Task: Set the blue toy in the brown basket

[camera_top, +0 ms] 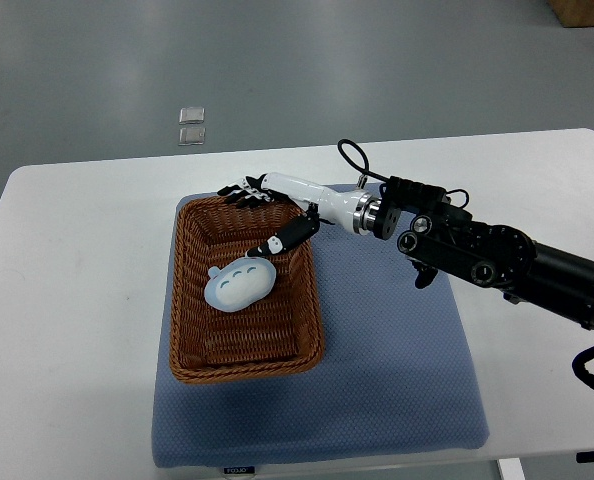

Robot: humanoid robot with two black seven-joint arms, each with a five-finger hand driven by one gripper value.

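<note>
— Grey floor, white table [77,300], blue mat [397,370]. Is the blue toy [239,284] in?

— It lies inside the brown basket [192,300]. Right hand [262,205] hangs released over its far rim; the thumb could snag the wicker withdrawing.

Your right arm [497,255] comes in from the right edge, black along the forearm and reaching leftward, with a white wrist section ahead of a metal collar. The right hand [272,205] is stretched out flat, its four dark fingers [239,193] spread and pointing left, the thumb [289,237] angled down and apart. It holds nothing.
</note>
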